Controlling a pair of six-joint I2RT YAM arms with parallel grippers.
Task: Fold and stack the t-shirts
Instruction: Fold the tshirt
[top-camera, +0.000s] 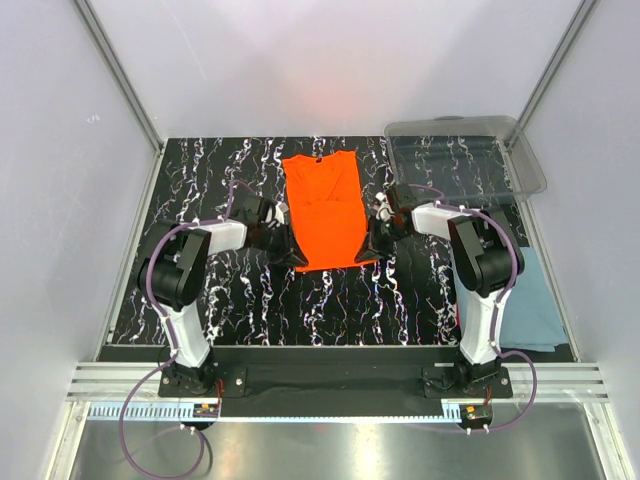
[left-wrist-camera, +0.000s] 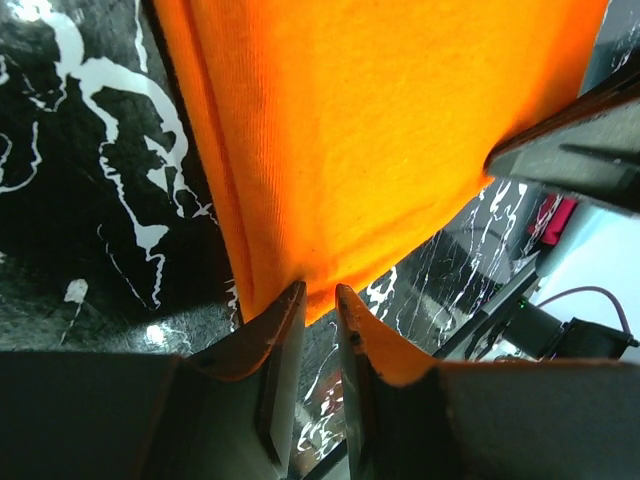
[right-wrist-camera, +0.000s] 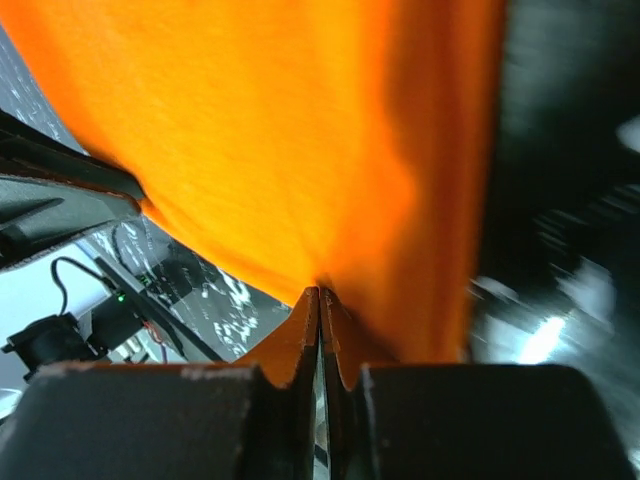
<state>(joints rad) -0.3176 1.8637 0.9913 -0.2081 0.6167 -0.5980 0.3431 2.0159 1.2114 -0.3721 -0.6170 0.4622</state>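
Observation:
The orange t-shirt (top-camera: 325, 205) lies as a long narrow strip on the black marbled table, collar toward the back. My left gripper (top-camera: 283, 240) is at its near left corner. In the left wrist view (left-wrist-camera: 320, 292) the jaws stand a sliver apart with the orange hem (left-wrist-camera: 370, 130) loose between the tips. My right gripper (top-camera: 378, 232) is at the near right corner. In the right wrist view (right-wrist-camera: 320, 292) its jaws are pressed together on a pucker of the orange cloth (right-wrist-camera: 270, 130). A blue-grey t-shirt (top-camera: 535, 300) lies at the table's right edge, beside the right arm.
A clear plastic bin (top-camera: 520, 150) stands at the back right corner of the table. White walls and metal rails enclose the table on the left, back and right. The arm bases sit on the black bar along the near edge.

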